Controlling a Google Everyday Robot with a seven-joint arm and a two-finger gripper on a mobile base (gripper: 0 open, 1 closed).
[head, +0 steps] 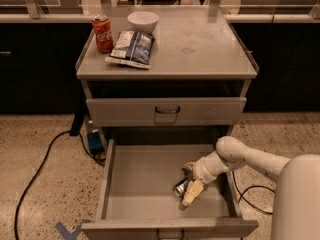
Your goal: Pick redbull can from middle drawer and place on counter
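The middle drawer point(140, 179) is pulled out wide below a closed drawer. The redbull can point(179, 188) lies on its side on the drawer floor, right of the middle, its shiny silver top facing the front left. My gripper point(189, 183) is down inside the drawer, right at the can, with the white arm reaching in from the right. The can's body is mostly hidden by the gripper. The counter point(200, 44) is the flat grey top of the cabinet above.
On the counter's left stand a red Coca-Cola can point(102, 33), a white bowl point(143, 20) and a blue chip bag point(131, 48). A black cable point(40, 169) and a blue box point(94, 143) lie on the floor to the left.
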